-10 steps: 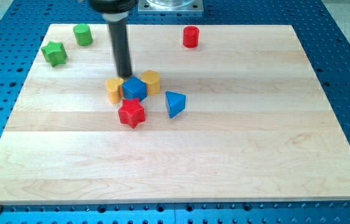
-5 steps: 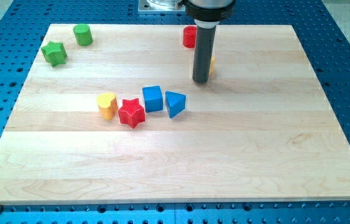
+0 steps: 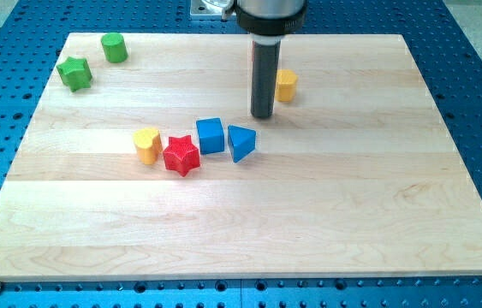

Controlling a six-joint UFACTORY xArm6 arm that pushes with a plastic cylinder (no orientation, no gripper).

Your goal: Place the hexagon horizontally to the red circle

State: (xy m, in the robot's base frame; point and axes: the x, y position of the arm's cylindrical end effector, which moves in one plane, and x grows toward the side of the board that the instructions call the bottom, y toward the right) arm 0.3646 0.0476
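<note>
The yellow hexagon (image 3: 286,85) stands on the wooden board right of the rod, close to it. My tip (image 3: 262,115) rests on the board just left of and below the hexagon, above the blue cube (image 3: 211,135) and the blue triangle (image 3: 241,141). The red circle is almost wholly hidden behind the rod; only a thin red sliver (image 3: 252,53) shows at the rod's left edge near the view's top.
A yellow heart (image 3: 147,144) and a red star (image 3: 181,155) lie left of the blue cube. A green star (image 3: 75,73) and a green cylinder (image 3: 114,47) stand at the top left. The board's top edge (image 3: 352,36) runs near the hexagon.
The rod swept from the cluster to the upper right, carrying the yellow hexagon there. In the last half second the tip moved slightly left, uncovering the hexagon and hiding the red circle.
</note>
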